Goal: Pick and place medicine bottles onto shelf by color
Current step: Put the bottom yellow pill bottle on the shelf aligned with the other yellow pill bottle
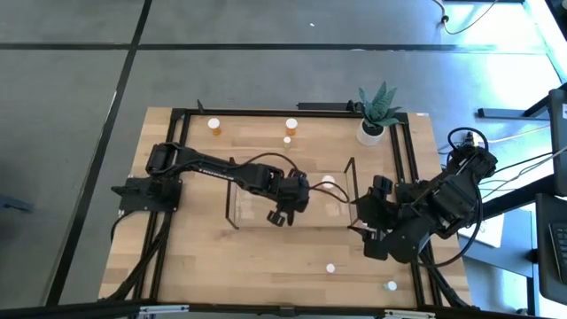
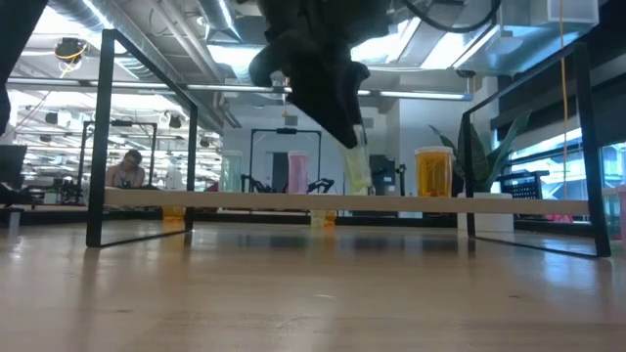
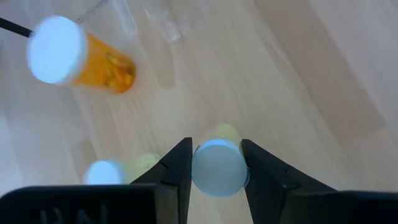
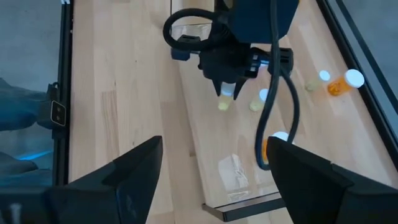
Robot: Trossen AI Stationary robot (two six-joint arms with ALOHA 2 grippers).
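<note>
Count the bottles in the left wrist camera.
3: one orange bottle standing apart, one yellowish bottle in the left gripper, another yellowish bottle beside it. Others may be hidden.

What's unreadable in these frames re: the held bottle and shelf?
- Low view: left tool's fingers cover the cap of the greenish bottle; whether its base touches the shelf is unclear.
- High view: left tool hides that bottle entirely.
- Left wrist view: its body is hidden below its cap.
</note>
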